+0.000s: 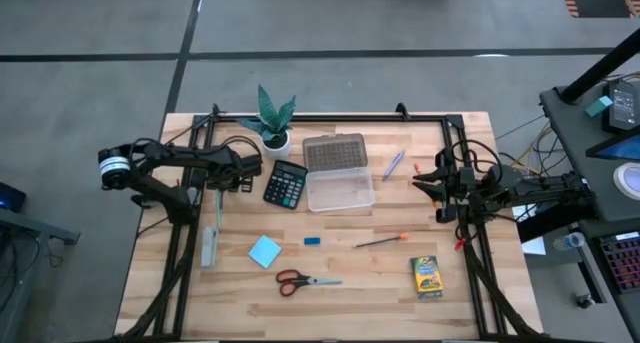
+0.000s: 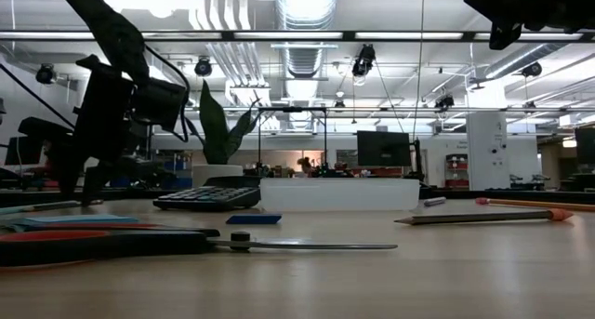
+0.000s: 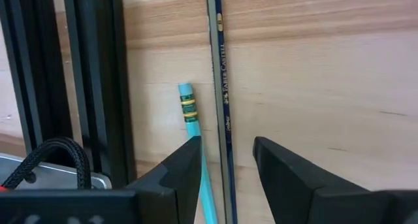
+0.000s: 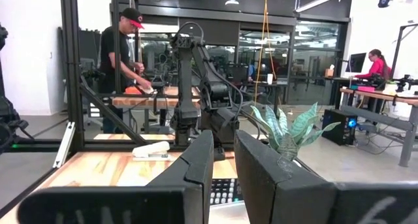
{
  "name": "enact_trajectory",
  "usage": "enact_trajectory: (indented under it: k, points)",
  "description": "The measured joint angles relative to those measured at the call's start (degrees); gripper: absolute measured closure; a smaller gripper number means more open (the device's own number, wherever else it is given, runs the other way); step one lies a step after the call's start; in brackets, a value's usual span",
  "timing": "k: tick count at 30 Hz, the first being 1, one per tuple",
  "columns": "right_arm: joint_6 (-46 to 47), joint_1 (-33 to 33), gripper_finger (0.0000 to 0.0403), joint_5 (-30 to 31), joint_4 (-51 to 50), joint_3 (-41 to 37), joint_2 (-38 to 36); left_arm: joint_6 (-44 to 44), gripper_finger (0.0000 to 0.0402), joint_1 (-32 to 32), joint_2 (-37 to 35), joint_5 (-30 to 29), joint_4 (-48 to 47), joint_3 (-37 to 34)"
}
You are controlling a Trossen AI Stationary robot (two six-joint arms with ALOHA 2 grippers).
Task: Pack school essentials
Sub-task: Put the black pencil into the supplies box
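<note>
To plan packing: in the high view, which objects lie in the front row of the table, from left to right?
Light-blue note pad → red-handled scissors → small blue eraser → orange-tipped pencil → crayon box.

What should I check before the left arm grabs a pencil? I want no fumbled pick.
1. Left gripper open: ok, fingers apart.
2. Dark blue pencil between the fingers: ok, it runs through the gap.
3. Only one item in the gap: not ok, teal pencil lies right beside one finger.
4. Gripper down at pencil height: ok, fingertips are down by the table top.
5. Clear box open to receive: ok, lid lies behind it.
6. Right gripper out of the way: ok, parked at the table's right side.
</note>
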Motion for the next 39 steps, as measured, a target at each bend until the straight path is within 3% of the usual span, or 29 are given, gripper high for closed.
enact_trajectory:
  k: [17,20,24,31,39]
  points:
    - [-0.8,0.0,0.0349,0.0,-1.1,0.0,0.0,4.6,0.0270,0.4,-0.7,2.5,1.5,0.9]
    - [-0.8,0.0,0.0349,0.0,-1.3,0.0,0.0,8.5,0.0270,1.5,-2.9,5.5,0.1,1.4]
    - [-1.0,0.0,0.0349,0.0,-1.7,0.0,0.0,14.6,0.0294,4.0,-7.8,9.5,-3.2,3.4]
    - [-1.5,0.0,0.0349,0.1,-1.8,0.0,0.0,19.8,0.0344,12.2,-16.3,9.9,-3.3,1.2]
    - [-1.4,0.0,0.0349,0.1,-1.8,0.0,0.1,22.0,0.0347,13.7,-14.4,9.7,2.9,-0.9]
